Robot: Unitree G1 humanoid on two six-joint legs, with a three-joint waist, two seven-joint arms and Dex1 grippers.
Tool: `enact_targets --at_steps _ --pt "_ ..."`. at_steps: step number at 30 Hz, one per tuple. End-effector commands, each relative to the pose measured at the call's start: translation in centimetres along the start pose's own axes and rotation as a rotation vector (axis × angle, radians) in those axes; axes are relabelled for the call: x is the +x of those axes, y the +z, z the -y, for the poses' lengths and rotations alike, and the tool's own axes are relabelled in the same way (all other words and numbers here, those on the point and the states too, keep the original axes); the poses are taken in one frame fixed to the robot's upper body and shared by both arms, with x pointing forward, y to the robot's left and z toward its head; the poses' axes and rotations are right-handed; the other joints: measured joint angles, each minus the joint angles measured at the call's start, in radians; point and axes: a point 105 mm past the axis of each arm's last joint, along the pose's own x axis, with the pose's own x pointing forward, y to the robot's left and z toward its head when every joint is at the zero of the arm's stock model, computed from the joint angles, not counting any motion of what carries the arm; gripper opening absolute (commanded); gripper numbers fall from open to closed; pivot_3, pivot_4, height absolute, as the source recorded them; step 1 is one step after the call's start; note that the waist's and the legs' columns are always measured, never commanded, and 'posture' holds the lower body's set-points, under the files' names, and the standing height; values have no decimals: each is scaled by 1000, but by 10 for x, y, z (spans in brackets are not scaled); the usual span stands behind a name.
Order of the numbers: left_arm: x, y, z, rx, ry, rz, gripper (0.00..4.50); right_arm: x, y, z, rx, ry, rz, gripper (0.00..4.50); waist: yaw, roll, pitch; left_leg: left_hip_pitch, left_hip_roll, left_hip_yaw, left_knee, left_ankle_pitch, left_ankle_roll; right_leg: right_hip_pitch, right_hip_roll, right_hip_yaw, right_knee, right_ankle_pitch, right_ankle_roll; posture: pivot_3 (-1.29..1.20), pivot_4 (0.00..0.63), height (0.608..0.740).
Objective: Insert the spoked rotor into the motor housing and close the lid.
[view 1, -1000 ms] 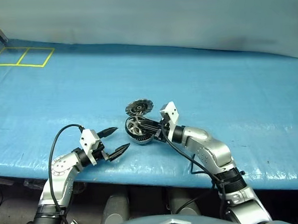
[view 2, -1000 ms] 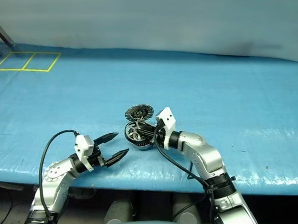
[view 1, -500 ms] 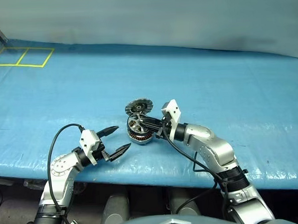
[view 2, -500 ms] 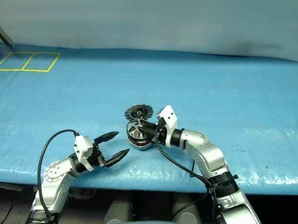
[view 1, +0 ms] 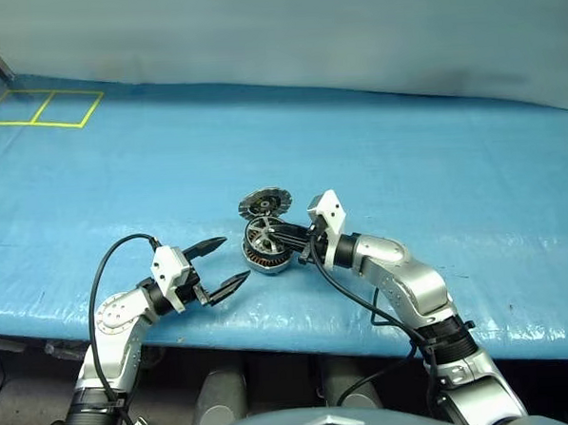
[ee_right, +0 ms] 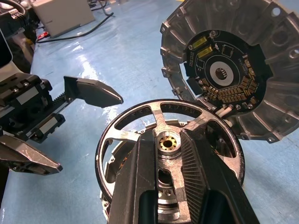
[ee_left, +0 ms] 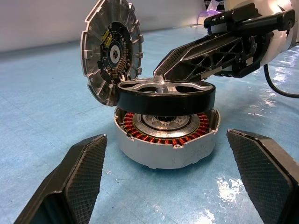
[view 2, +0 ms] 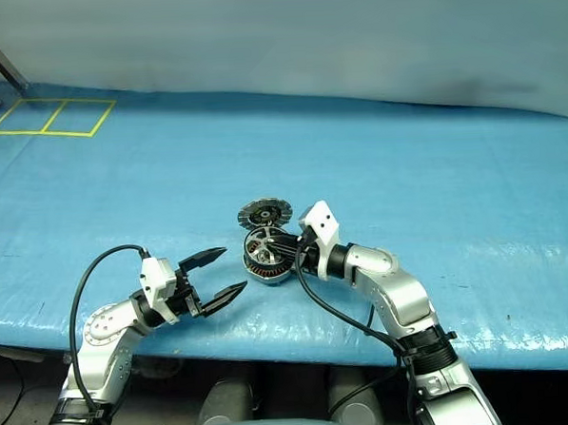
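Bench (view 1: pixel 434 157) covered in glossy blue plastic sheeting, faintly wrinkled, with bright glare spots near the front edge. Yellow tape (view 1: pixel 40 106) laid flat and matt at the far left corner. Motor housing (ee_left: pixel 166 151) of dull grey cast metal, slightly grainy, ringed inside with shiny copper-coloured windings. Spoked rotor (ee_left: pixel 164 92) of bright brushed silver metal, rimmed by a smooth, dark, satin band. Lid (ee_right: pixel 233 70) of rough grey ribbed cast metal, its inner face a dark matt circuit board. Fingers (ee_left: pixel 79 182) of black plastic with a fine woven, matt texture. Arm shells (view 1: pixel 407 282) of smooth silvery metal, semi-gloss.
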Motion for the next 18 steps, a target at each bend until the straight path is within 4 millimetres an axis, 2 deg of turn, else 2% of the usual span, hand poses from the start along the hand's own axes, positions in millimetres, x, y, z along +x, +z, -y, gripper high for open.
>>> enact_targets --at_steps 1,13,14,17,18 --pt "2 6 -1 23 1 25 4500 0 8 -3 -37 14 35 386 0 0 0 0 0 0 0 0 0 0 0 0 0 0 0 0 150 740" --pt "1 5 -2 26 3 15 4500 0 4 -5 -29 37 10 386 0 0 0 0 0 0 0 0 0 0 0 0 0 0 0 0 150 740" --pt "1 5 -2 26 3 15 4500 -1 4 -7 -32 45 13 1113 0 0 0 0 0 0 0 0 0 0 0 0 0 0 0 0 150 740" --pt "1 5 -2 25 4 14 4500 -1 11 -7 -37 37 49 2010 0 0 0 0 0 0 0 0 0 0 0 0 0 0 0 0 150 740" --pt "1 5 -2 24 4 14 4500 -1 13 -7 -39 37 60 2010 0 0 0 0 0 0 0 0 0 0 0 0 0 0 0 0 150 740"
